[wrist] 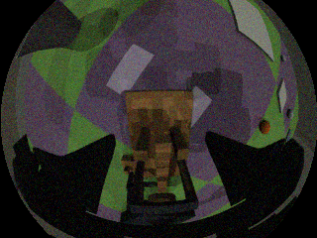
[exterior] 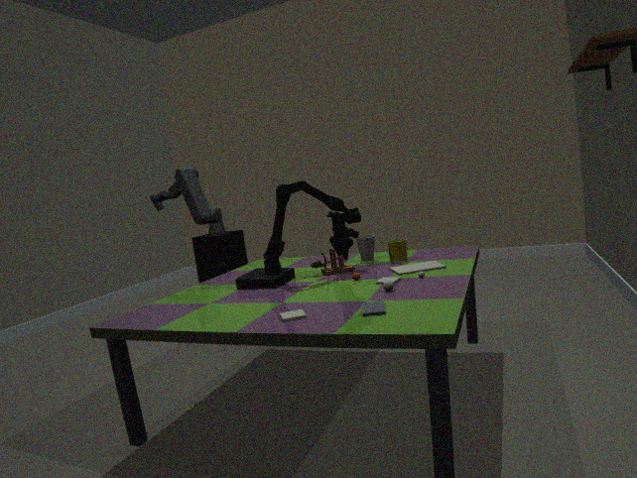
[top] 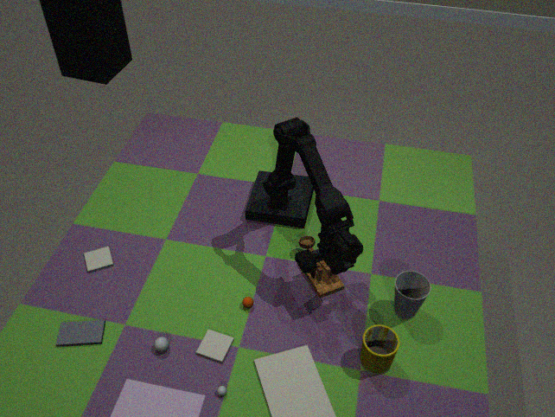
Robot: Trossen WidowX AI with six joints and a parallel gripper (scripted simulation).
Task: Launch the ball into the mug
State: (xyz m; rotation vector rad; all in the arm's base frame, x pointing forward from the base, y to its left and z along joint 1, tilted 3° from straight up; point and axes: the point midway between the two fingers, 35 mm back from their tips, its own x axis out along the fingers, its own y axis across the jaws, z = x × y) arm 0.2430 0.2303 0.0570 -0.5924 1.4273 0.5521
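The orange ball [top: 247, 302] [exterior: 355, 276] [wrist: 264, 127] lies on the table beside the catapult, outside my fingers. The wooden catapult [top: 326, 286] [exterior: 336, 270] [wrist: 158, 103] stands under my gripper; its round cup [top: 307, 242] looks empty and points towards my arm's base. My gripper [top: 323, 264] [exterior: 343, 255] [wrist: 160, 138] is open, pointing down, with its fingers on either side of the catapult in the wrist view. Whether they touch it is unclear. The yellow mug [top: 379, 356] [exterior: 397, 251] stands upright beyond the catapult, out of the wrist view.
A grey cup [top: 410, 296] [exterior: 366, 249] stands near the mug. A large white slab [top: 293, 381] [exterior: 418, 267], small tiles [top: 214, 344] [top: 98, 259], a grey slab [top: 80, 332] and two pale balls [top: 162, 344] [top: 221, 390] lie about. Another arm [exterior: 190, 192] is at the left back.
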